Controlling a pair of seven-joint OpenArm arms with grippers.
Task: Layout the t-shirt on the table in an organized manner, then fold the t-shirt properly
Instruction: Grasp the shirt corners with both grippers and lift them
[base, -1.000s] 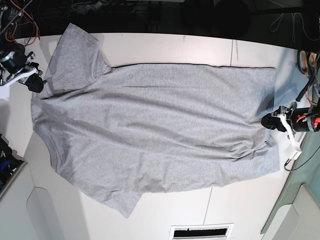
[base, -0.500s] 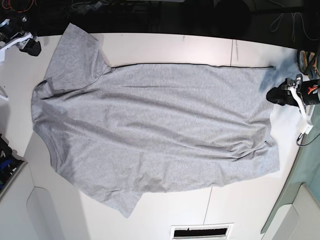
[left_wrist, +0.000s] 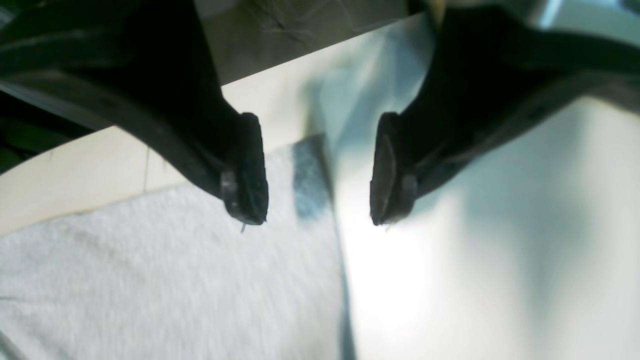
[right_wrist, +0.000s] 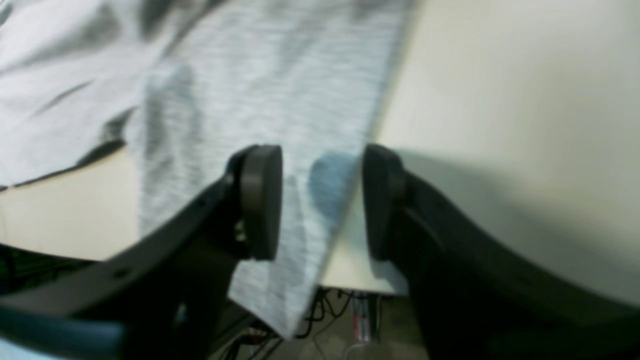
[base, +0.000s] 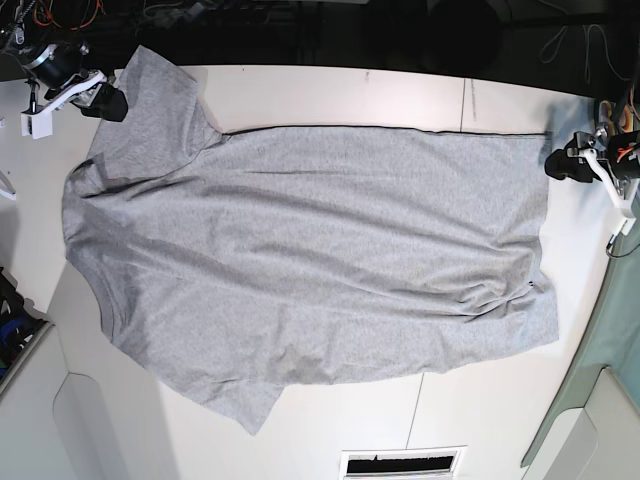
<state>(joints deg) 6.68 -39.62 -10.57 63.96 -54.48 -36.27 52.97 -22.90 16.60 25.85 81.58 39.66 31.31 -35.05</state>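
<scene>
The light grey t-shirt (base: 310, 250) lies spread flat on the white table (base: 330, 95), collar at the left and hem at the right. No lettering shows. My left gripper (base: 560, 163) is open beside the hem's far right corner. In the left wrist view that gripper (left_wrist: 315, 210) straddles the shirt's corner (left_wrist: 310, 175). My right gripper (base: 108, 103) is open at the far sleeve's outer edge. In the right wrist view that gripper (right_wrist: 320, 205) has the sleeve's edge (right_wrist: 300, 150) between the pads. Neither gripper holds anything.
A grey-green panel (base: 600, 360) runs along the right edge. A vent slot (base: 403, 463) sits at the front edge. Cables (base: 50, 15) hang behind the far left corner. The sleeve end overhangs the table's far edge (right_wrist: 280, 310).
My left gripper has moved along the hem from its lower part to the far corner. My right gripper has moved from the shoulder to the far sleeve's end. The shirt lies unchanged.
</scene>
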